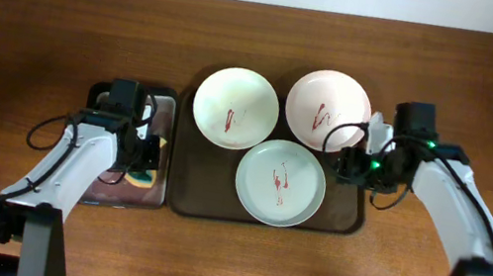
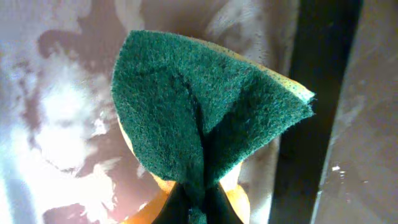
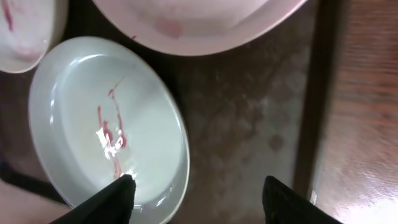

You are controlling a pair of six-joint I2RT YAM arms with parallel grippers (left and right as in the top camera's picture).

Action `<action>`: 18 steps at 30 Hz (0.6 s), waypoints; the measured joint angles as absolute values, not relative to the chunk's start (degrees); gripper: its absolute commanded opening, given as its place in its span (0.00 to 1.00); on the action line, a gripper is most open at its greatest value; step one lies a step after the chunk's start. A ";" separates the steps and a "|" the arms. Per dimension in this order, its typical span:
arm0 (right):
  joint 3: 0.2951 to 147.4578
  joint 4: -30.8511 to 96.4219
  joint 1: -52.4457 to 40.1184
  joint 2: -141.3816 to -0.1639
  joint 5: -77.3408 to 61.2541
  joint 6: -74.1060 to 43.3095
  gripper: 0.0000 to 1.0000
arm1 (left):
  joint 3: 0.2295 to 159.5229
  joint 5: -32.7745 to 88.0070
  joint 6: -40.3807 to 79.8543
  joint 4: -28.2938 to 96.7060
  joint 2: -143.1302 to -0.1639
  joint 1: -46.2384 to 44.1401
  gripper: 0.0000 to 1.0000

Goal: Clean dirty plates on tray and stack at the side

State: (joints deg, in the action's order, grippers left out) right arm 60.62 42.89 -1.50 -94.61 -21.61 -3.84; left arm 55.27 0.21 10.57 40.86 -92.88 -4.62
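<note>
wooden table (image 1: pixel 36 18) bears brown tray (image 1: pixel 197 196), grey tray (image 1: pixel 121 195).

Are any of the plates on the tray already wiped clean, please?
No, the left plate, right plate and mint plate all carry red streaks.

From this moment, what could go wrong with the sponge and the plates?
1. The left gripper pinches the sponge only by a fold at its middle, so it may twist or slip out once it is pressed on a plate.
2. The right gripper stands open astride the rim of the mint-green plate, with a white plate close by. A thin rim grip may slip, or lifting may knock that neighbour.
</note>
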 measured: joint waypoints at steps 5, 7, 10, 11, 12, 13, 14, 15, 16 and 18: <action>60.64 39.94 -4.89 -102.39 -21.54 -4.82 0.47 | 55.27 1.04 10.57 40.73 -92.88 -4.62 0.00; 60.95 39.33 -5.69 -105.01 -21.52 -6.00 0.41 | 55.27 1.13 10.57 40.75 -92.88 -4.62 0.00; 61.58 38.17 -5.96 -105.82 -21.52 -7.33 0.29 | 55.27 1.13 10.57 40.73 -92.88 -4.62 0.00; 61.63 38.02 -6.13 -106.04 -21.58 -7.40 0.29 | 55.27 1.15 10.57 40.73 -92.88 -4.62 0.00; 61.63 37.98 -6.28 -106.13 -21.76 -7.55 0.27 | 55.27 1.15 10.57 40.75 -92.88 -4.62 0.00; 61.63 37.95 -6.46 -106.15 -22.04 -7.62 0.20 | 55.27 1.15 10.57 40.73 -92.88 -4.62 0.00; 61.63 37.95 -6.66 -106.21 -22.46 -7.75 0.15 | 55.27 1.13 10.57 40.75 -92.88 -4.62 0.00; 61.63 37.93 -6.83 -106.37 -22.96 -7.94 0.11 | 55.27 1.15 10.57 40.73 -92.88 -4.62 0.00; 61.63 38.04 -7.01 -106.72 -23.44 -7.90 0.10 | 55.27 1.13 10.55 40.71 -92.88 -4.62 0.00; 61.63 38.09 -7.09 -107.09 -24.14 -7.79 0.09 | 55.27 1.13 10.57 40.69 -92.88 -4.62 0.00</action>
